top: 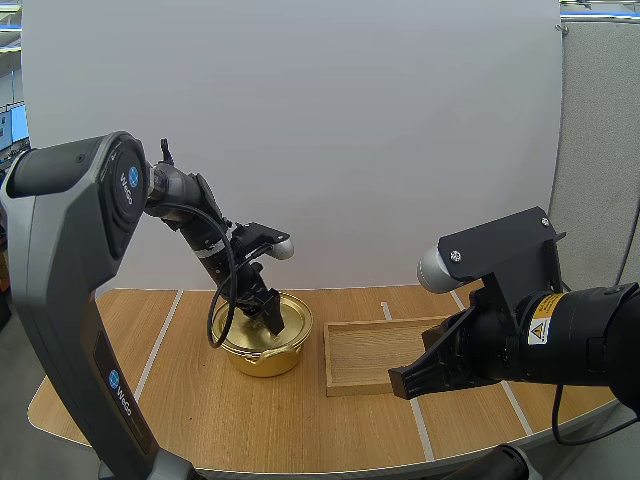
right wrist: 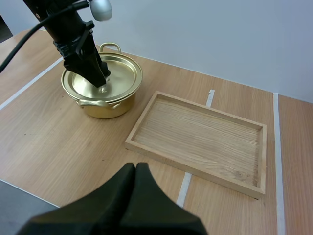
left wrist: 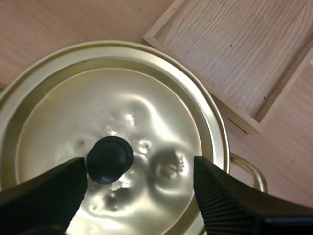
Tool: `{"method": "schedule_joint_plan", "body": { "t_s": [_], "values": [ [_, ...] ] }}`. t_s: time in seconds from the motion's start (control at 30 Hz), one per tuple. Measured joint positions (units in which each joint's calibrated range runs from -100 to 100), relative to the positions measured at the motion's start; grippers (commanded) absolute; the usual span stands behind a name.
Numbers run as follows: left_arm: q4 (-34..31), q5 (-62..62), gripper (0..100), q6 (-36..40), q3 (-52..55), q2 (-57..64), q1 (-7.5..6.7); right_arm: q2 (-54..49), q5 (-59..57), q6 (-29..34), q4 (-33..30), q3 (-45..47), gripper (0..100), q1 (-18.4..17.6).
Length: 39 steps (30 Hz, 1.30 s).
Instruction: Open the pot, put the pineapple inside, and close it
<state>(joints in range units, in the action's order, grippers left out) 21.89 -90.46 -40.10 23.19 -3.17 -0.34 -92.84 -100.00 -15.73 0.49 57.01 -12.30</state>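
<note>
A gold pot (top: pixel 262 350) with its lid (left wrist: pixel 112 142) on stands on the table left of centre. The lid's black knob (left wrist: pixel 109 159) lies between the fingers of my left gripper (left wrist: pixel 139 178), which is open just above the lid, the knob close to one finger. In the high view my left gripper (top: pixel 268 318) reaches down onto the lid. From the right wrist it is seen over the pot (right wrist: pixel 102 95). My right gripper (right wrist: pixel 136 169) is shut on nothing, hovering near the table's front by the tray; in the high view it (top: pixel 398 385) sits at the tray's front edge.
An empty wooden tray (top: pixel 362 352) lies right of the pot, its near rim (right wrist: pixel 190 169) close to my right gripper. White tape lines (right wrist: pixel 185 188) cross the wooden tabletop. Bare table lies in front of the pot.
</note>
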Motion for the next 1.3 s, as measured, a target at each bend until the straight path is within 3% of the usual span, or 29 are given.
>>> {"method": "schedule_joint_plan", "body": {
  "t_s": [0.23, 0.67, 1.07, 1.13, 1.23, 1.3],
  "values": [
    [-4.9, -0.4, 100, 2.9, -4.9, 11.3, 0.00, 0.0, 0.0, 0.0, 0.0, 0.0, 0, 0.0],
    [-6.3, -0.8, 100, 5.2, -6.2, 35.1, 0.00, 0.0, 0.0, 0.0, 0.0, 0.0, 0, 0.0],
    [-11.8, -4.2, 100, 13.3, -6.2, 49.9, 0.00, 0.0, 0.0, 0.0, 0.0, 0.0, 0, 0.0],
    [-12.3, -4.2, 73, 14.4, -6.2, 51.7, 0.00, 0.0, 0.0, 0.0, 0.0, 0.0, 0, 0.0],
    [-12.8, -5.1, 0, 15.9, -6.4, 54.0, 0.00, 0.0, 0.0, 0.0, 0.0, 0.0, 0, 0.0],
    [-12.9, -5.9, 0, 16.1, -6.4, 55.1, 0.00, 0.0, 0.0, 0.0, 0.0, 0.0, 0, 0.0]
  ]
}}
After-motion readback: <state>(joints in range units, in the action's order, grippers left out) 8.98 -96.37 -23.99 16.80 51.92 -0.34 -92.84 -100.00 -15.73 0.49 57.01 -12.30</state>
